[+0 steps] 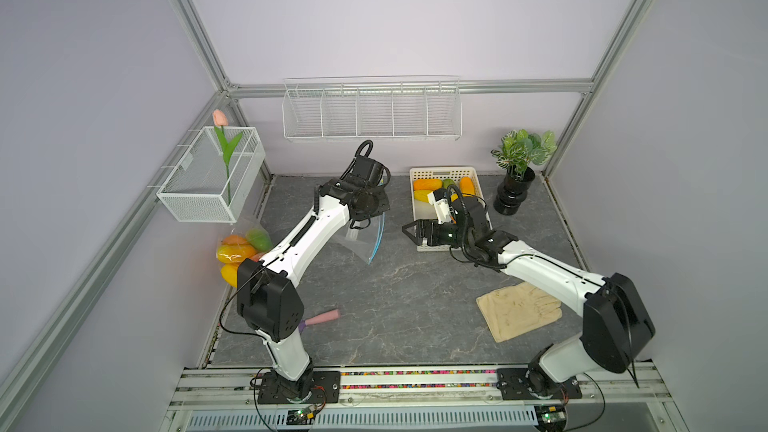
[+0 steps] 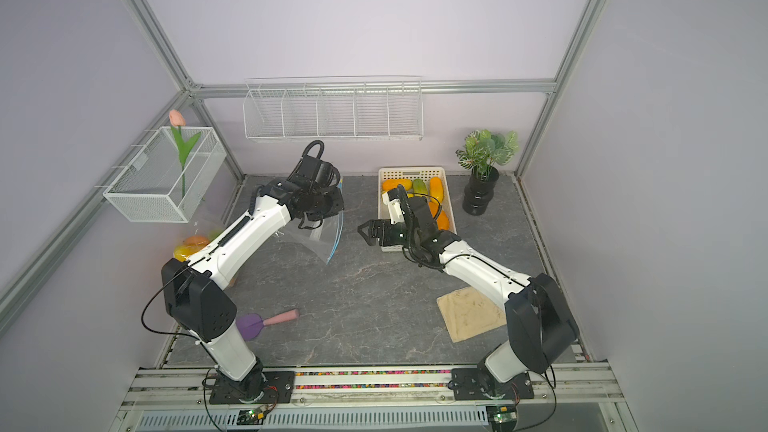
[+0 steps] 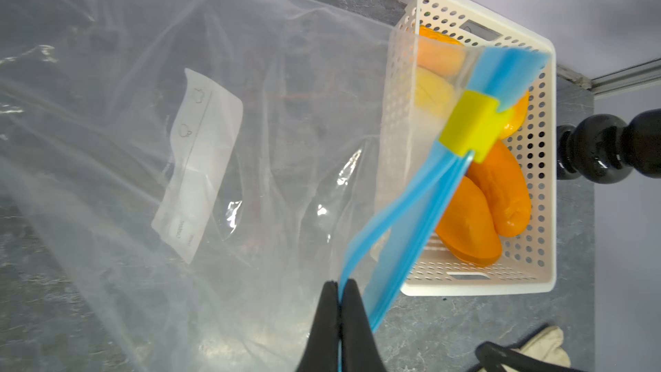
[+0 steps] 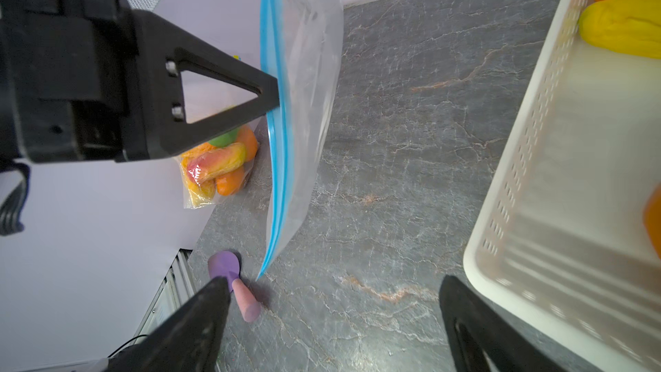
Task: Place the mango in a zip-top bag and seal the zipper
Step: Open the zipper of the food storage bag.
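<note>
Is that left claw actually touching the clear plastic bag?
Touching. In the left wrist view the left gripper is shut on the blue zipper strip of the zip-top bag, with no gap.

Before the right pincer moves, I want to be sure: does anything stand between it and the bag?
Nothing visible does. The open right pincer faces the bag, which hangs from the shut left pincer. Only bare table shows between them.

The grey table [image 1: 407,305] carried a white basket [image 1: 444,171] just beside my right end effector [image 1: 409,234], a black vase [image 1: 513,197] beyond that, a beige glove [image 1: 517,311] and pink scoop [image 1: 322,317] well apart.
</note>
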Tool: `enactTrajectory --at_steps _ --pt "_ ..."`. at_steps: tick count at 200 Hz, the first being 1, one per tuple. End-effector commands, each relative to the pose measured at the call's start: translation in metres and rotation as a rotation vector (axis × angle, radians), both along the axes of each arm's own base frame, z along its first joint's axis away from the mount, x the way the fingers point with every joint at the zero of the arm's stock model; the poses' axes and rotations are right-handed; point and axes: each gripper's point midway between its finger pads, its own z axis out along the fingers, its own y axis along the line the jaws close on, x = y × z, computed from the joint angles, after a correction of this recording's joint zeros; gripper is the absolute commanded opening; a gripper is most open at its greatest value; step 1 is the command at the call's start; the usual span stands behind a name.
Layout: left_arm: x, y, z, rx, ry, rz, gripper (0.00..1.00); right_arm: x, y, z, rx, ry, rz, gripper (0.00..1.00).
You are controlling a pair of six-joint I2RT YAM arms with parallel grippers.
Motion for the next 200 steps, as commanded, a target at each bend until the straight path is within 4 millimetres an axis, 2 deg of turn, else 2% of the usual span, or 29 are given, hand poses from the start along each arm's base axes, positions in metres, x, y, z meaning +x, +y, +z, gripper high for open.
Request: enactTrajectory --at_steps 1,37,64,74,108,163,200 --pt "0.000 -0.026 0.023 -0.170 -0.039 -0.010 0.00 0.003 0.014 0.011 0.045 -0.010 0.040 0.85" --pt "-0.009 -0.040 0.023 -0.204 -0.031 -0.050 0.00 0.011 0.022 0.003 0.027 -0.002 0.052 0.68" --pt "-0.015 -0.042 0.024 -0.216 -0.027 -0.071 0.00 0.020 0.020 -0.005 -0.015 0.007 0.034 0.46" --pt "-0.017 -0.044 0.027 -0.224 -0.033 -0.082 0.00 0.022 0.020 -0.007 -0.013 0.011 0.033 0.41" --pt "-0.025 -0.052 0.037 -0.230 -0.045 -0.164 0.00 0.028 0.020 -0.008 -0.017 0.029 0.020 0.30" --pt "-0.037 -0.042 0.041 -0.179 -0.057 -0.198 0.00 0.034 0.009 -0.013 -0.007 0.042 -0.021 0.07" --pt "-0.047 -0.033 0.051 -0.162 -0.072 -0.209 0.00 0.041 -0.018 -0.029 -0.053 0.069 -0.131 0.07"
